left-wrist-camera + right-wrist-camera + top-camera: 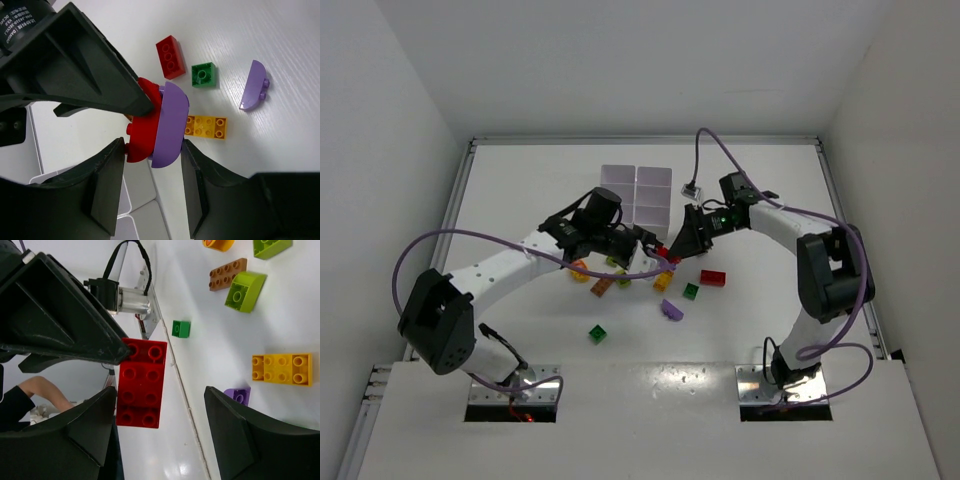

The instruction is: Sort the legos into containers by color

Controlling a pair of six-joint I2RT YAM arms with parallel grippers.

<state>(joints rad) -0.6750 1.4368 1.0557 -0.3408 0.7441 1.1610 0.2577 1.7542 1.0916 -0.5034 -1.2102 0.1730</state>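
My left gripper (152, 150) is shut on a curved red lego (142, 125) joined to a curved purple lego (170, 125), held by their ends above the table. In the top view this pair (665, 258) hangs between my left gripper (645, 243) and right gripper (682, 245). My right gripper (160, 392) is open, with the red lego (142, 382) beside its left finger and one fingertip touching it. The white containers (638, 190) stand just behind the grippers, and a corner of them (135, 200) shows in the left wrist view.
Loose on the table are a red brick (713, 277), a green one (691, 291), a purple one (671, 310), a yellow-orange one (663, 281), a brown one (602, 286), a lime one (623, 280), a yellow one (579, 270) and a green one (597, 333).
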